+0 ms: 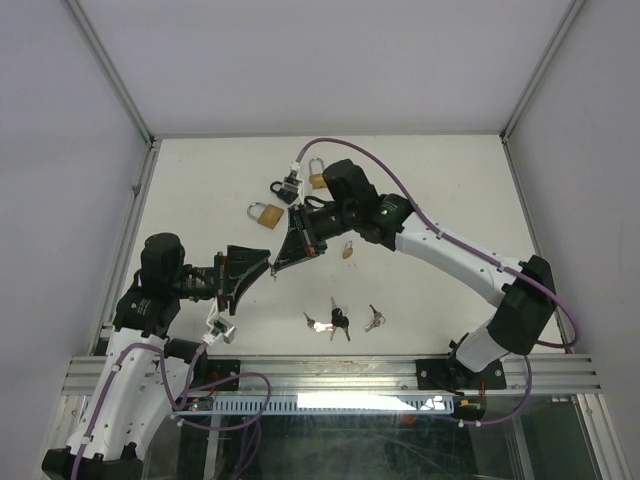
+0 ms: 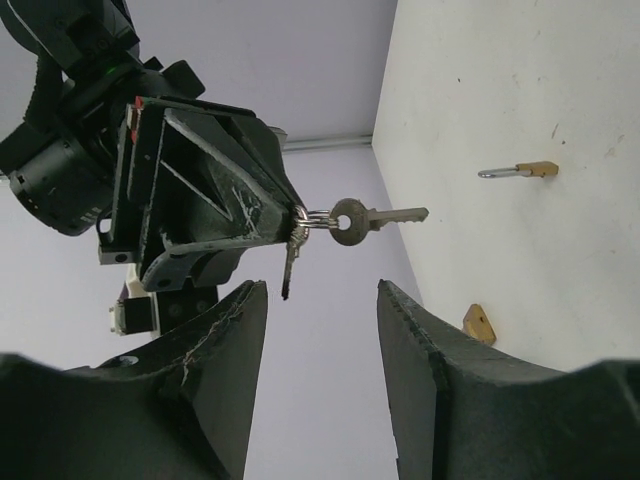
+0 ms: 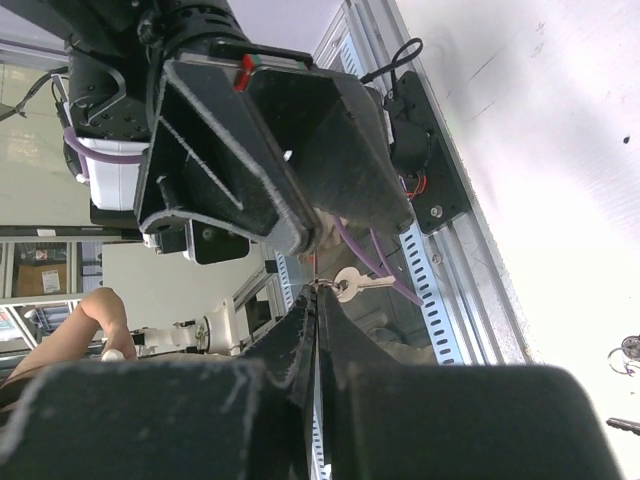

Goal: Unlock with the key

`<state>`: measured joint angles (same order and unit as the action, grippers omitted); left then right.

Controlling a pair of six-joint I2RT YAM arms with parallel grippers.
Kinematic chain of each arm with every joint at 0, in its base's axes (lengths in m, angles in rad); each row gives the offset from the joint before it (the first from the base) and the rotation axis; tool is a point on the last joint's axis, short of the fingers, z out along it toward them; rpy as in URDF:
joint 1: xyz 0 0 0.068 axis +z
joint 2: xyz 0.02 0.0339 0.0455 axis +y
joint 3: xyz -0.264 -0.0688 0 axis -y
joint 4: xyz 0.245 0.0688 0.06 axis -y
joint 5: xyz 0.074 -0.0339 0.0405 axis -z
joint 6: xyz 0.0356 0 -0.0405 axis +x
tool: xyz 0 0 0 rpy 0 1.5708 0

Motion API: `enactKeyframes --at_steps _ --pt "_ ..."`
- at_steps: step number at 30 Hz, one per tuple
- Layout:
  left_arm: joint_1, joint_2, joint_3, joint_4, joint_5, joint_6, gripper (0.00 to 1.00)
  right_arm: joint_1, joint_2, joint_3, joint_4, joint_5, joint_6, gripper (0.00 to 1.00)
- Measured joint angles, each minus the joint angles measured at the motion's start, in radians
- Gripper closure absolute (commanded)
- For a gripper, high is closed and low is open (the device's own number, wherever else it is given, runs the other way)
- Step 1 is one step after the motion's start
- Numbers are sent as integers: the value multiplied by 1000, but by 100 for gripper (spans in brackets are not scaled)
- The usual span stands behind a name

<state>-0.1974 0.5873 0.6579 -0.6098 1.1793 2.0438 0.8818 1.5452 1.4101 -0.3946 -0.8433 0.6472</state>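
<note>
Key of silver metal, ring clamped in the right hand, is held crosswise before the parted left hand.

Your left gripper hangs above the worktop with its fingers parted, aimed at your right gripper, whose fingers are pinched shut on a key ring.
</note>
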Motion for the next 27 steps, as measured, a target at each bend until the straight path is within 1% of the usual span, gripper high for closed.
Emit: enactKeyframes --at_steps 3,9,11,13,14,21,22,24,26,27 --pt "0 -4 0 6 0 9 57 0 15 0 1 0 8 100" --pt "0 -9 0 14 5 15 76 0 41 16 2 -1 16 100" --pt "0 -9 1 16 8 16 85 0 49 26 5 -3 20 100" --pt "0 -9 1 18 8 17 97 0 57 37 11 -7 25 100" --pt "0 -8 2 19 7 18 100 0 61 42 13 -8 27 100" --pt "0 -9 8 23 1 19 100 -4 66 43 18 -16 34 100" --pt "0 -9 9 23 1 16 100 -5 66 43 20 -18 34 92" --pt "0 -9 16 22 -1 -12 100 -8 66 43 24 -26 31 69" --pt "0 -9 33 16 -15 -61 100 -17 66 45 21 -31 26 54" --pt "0 -8 49 3 -30 -96 100 -25 66 45 14 -33 11 49"
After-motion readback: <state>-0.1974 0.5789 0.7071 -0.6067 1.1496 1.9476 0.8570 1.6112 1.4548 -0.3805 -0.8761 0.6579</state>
